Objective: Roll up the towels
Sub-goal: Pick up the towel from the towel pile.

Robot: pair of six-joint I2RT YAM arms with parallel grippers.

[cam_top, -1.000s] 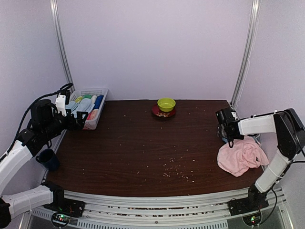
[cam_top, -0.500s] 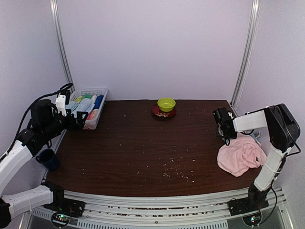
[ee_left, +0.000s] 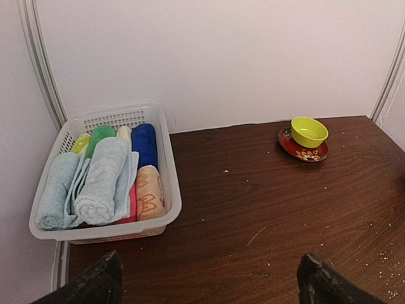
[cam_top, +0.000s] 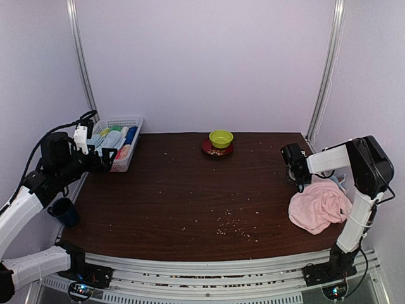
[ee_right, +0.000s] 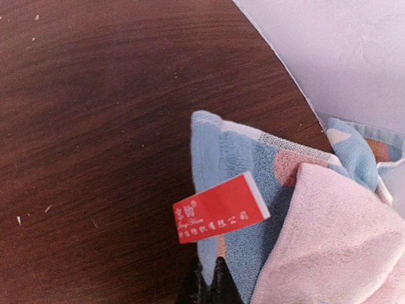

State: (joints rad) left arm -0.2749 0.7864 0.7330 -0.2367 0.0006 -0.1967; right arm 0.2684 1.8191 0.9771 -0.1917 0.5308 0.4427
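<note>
Right wrist: my right tool [ee_right: 207,286] is shut on the blue towel [ee_right: 215,152] hem, half under the pink towel [ee_right: 329,240] at the tabletop [ee_right: 95,126] edge. Pulling could slip the thin pinch or drag both; left tool [ee_left: 209,280] open.

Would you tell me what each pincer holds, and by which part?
Right pincer pinches the blue towel at its edge below the red label; left pincer empty.

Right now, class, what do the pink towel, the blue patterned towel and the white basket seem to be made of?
The pink towel looks like soft fleecy cloth: matte, fuzzy nap. The blue patterned towel seems woven terry-like cloth, with a weave band near its edge. The white basket is probably moulded plastic: smooth, mesh-pierced walls.
</note>
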